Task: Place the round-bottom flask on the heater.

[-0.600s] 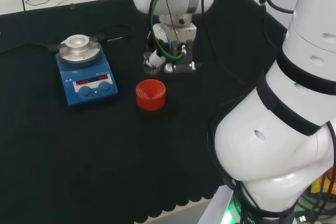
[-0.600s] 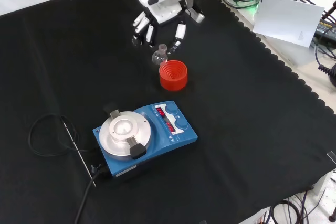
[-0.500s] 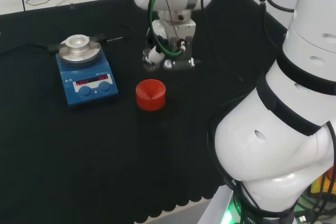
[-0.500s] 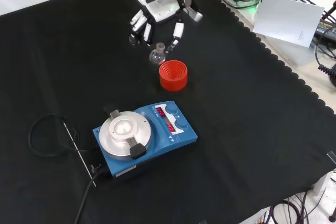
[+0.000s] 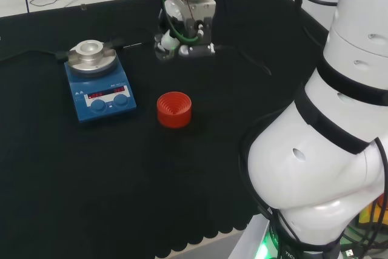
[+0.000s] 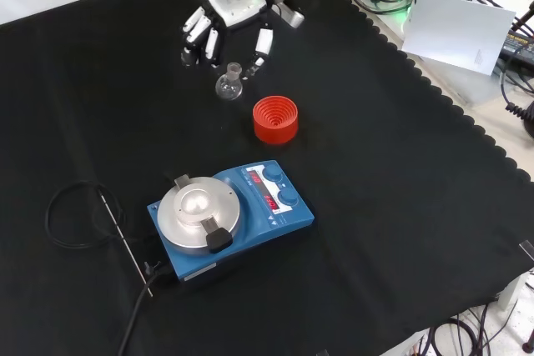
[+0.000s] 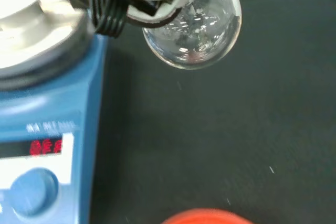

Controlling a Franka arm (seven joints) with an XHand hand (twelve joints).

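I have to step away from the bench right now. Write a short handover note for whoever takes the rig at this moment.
Hand: shut on the round-bottom flask, carried by its neck above the cloth; the bulb shows clear in the wrist view.
Red ribbed stand: bare on the cloth, to the flask's right in the front view.
Heater: blue, its silver top plate unoccupied.
Done: flask picked up, off the stand.
Left: carry it over the top plate, lower it there, release.

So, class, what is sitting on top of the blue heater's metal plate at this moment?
Nothing rests on the heater; its plate is bare. The round-bottom flask hangs in the hand, off beyond the red stand.
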